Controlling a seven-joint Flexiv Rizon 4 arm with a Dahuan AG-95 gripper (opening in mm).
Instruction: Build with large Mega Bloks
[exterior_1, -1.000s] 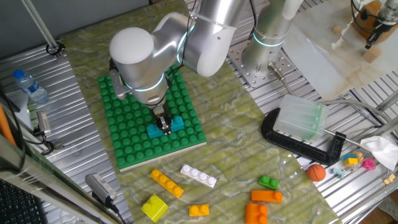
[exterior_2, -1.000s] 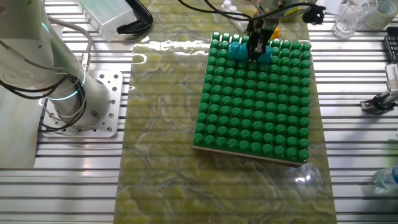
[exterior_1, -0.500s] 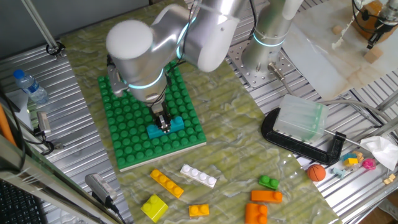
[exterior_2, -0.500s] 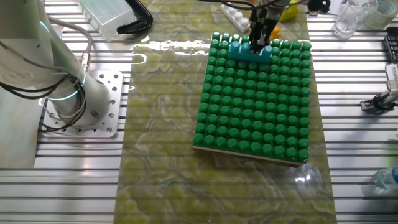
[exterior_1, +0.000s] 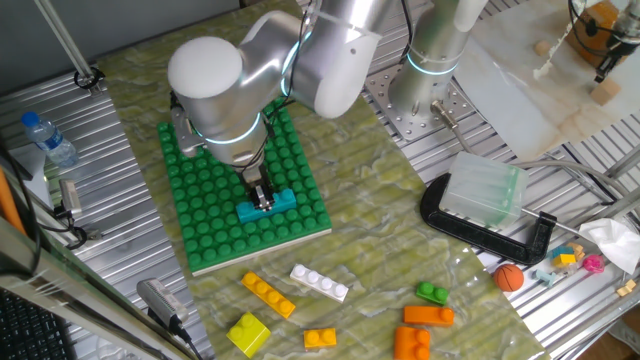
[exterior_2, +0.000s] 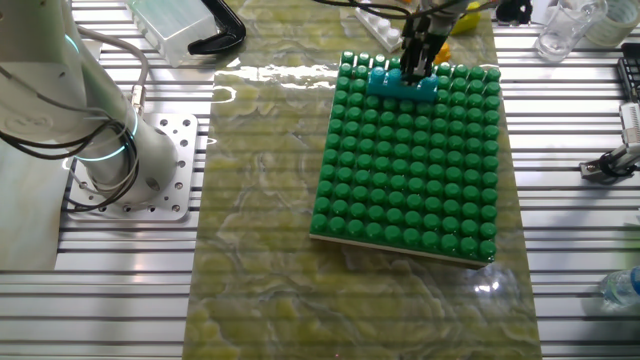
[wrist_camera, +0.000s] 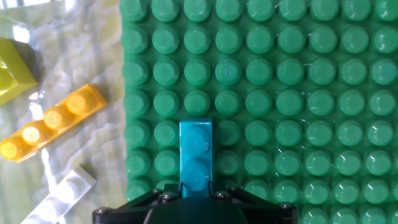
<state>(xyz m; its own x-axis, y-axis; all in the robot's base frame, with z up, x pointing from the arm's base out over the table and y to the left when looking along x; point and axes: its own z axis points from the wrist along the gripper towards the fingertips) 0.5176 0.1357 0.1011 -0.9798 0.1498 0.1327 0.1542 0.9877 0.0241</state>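
So the gripper (exterior_1: 264, 198) is down over the green studded baseplate (exterior_1: 205, 220), fingers closed narrow just above the middle of a long teal Mega Blok (exterior_1: 267, 205) that's sitting flat on the plate studs, close to the plate's near edge in the one fixed view. In the other fixed view the same teal brick (exterior_2: 403, 84) shows up at the far end of the plate (exterior_2: 410, 180), two rows in from the edge, with the black fingers (exterior_2: 415, 55) coming straight down over it. The hand view looks along the brick (wrist_camera: 195, 154), two teal studs visible sticking out past the gripper body, plate studs (wrist_camera: 298, 93) all around it. Off the plate on the marbled green mat (exterior_1: 380, 230) the loose bricks are lying around: a long yellow one (exterior_1: 268, 295), a long white one (exterior_1: 320, 283), a chunky yellow-green one (exterior_1: 248, 333), a short orange one (exterior_1: 320, 339), plus a small green one (exterior_1: 432, 293) and a couple of orange ones (exterior_1: 427, 316) farther right. A little orange ball (exterior_1: 509, 276) sits near a black clamp (exterior_1: 480, 232) on the right.
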